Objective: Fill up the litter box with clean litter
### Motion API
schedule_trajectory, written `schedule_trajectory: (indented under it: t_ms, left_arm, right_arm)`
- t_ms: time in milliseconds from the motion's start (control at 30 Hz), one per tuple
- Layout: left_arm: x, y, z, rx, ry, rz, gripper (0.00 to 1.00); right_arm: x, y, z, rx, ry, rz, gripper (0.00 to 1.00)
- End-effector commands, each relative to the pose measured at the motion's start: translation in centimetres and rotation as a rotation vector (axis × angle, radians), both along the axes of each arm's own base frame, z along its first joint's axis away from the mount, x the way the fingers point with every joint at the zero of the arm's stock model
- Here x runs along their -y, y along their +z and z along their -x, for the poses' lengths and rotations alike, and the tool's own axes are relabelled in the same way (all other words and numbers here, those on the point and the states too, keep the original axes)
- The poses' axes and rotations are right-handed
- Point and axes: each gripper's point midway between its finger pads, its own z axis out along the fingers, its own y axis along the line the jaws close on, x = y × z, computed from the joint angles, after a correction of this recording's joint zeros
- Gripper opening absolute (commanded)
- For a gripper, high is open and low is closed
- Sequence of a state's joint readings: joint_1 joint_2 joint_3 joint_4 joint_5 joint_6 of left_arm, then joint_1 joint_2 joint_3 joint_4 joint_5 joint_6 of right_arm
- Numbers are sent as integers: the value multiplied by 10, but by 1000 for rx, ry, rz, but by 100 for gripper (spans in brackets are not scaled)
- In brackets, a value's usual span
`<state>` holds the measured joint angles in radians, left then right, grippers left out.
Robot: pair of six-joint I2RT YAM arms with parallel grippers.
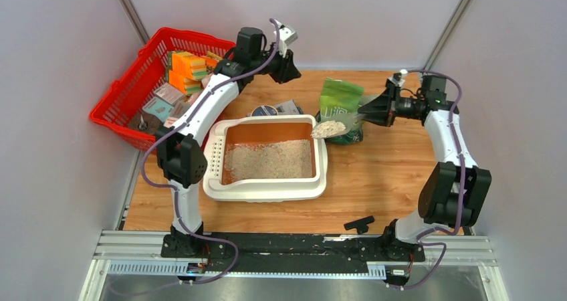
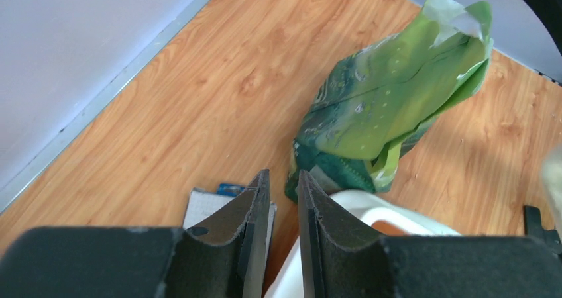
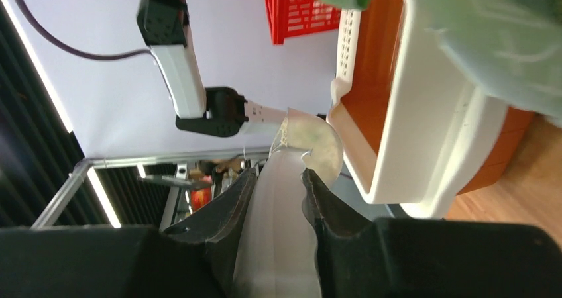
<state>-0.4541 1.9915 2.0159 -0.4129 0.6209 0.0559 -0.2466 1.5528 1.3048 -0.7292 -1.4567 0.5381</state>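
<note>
Centre of the tabletop (image 1: 381, 180), a shade toward 9 o'clock: the litter box (image 1: 264, 192), long axis lying from 9 to 3 o'clock, slotted panel at the 9 o'clock end. Inside, spread over the 6 o'clock part of the orange floor: clean litter (image 1: 271, 159), with bare floor left along the 12 o'clock wall. Judged only partly filled, with more loads wanted.

Just over the box's 2 o'clock corner: a clear scoop (image 1: 329, 128), heaped with the same granules, bowl toward 9 o'clock, handle toward 3 o'clock. Clamped on that handle: the right pincer (image 1: 361, 116), jaws narrow around the plastic, plain in the right wrist view. From this pincer, look to 8 o'clock for the open tray. Probably calls for a short carry toward 9 o'clock before tipping, else a risk of granules going over the rim. Nearer arm for the pour: the right.

High at 12 o'clock of the box: the left pincer (image 1: 292, 67), jaws narrow, a slim gap and nothing between them.

Further out, at 1 o'clock of the box: a green bag (image 1: 339, 97), standing, mouth open, contents out of sight. At 10 o'clock: a red basket (image 1: 127, 93) holding orange-and-green packs (image 1: 187, 70) and smaller boxes. At 5 o'clock, near the right arm's base: a small black part (image 1: 360, 224) on the wood.
</note>
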Motion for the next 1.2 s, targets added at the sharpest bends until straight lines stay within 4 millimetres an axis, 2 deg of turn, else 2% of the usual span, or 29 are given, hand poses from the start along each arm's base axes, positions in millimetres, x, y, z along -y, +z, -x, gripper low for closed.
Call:
schedule_trajectory:
  t_ms: [0,33,67,100,167,200,233,267,300,333,367,400,467,633,733,967,1067,1100,1167]
  left_arm:
    - [-35,44,11,86,45,14,31]
    - [-41,50,13,94,54,16,31]
    - [-48,50,12,92,66,15,31]
    - [-53,43,13,77,75,6,31]
    - [-65,48,17,93,90,7,31]
    - [-69,40,20,74,95,-3,31]
    - [-74,46,26,93,94,-2,31]
    - [-78,46,27,100,100,-5,31]
    - [-83,38,28,88,107,-15,31]
    - [-87,43,32,107,112,-17,31]
    - [-89,43,34,111,113,-19,31]
    - [-92,36,35,103,117,-27,31]
    - [-98,36,37,113,124,-33,31]
    - [-107,34,41,107,143,-35,31]
    - [-110,34,45,110,147,-37,31]
    - [-129,33,58,108,190,-66,31]
    - [-139,27,65,105,203,-93,31]
    - [-142,20,67,94,210,-102,31]
    - [-148,20,71,101,219,-111,31]
  right_arm:
    - [-35,20,12,-23,70,-15,0]
    - [-40,21,9,2,75,-1,0]
    - [-49,30,7,45,94,19,0]
    - [-52,29,1,62,98,30,0]
    - [-59,33,-8,108,83,69,0]
    - [-61,39,-14,139,82,80,0]
    - [-63,40,-17,175,77,101,0]
    - [-67,38,-23,198,53,142,0]
    - [-69,42,-25,231,52,159,0]
    - [-70,39,-27,244,53,172,0]
    - [-81,36,-25,264,68,201,0]
    - [-84,39,-25,291,70,223,0]
    - [-91,31,-25,320,76,279,0]
    - [-102,32,-31,410,80,386,0]
    - [-114,26,-34,446,101,435,0]
    - [-161,19,-31,537,209,481,0]
    - [-179,19,-37,601,238,506,0]
    - [-183,27,-42,637,231,511,0]
    - [-195,22,-48,665,250,526,0]
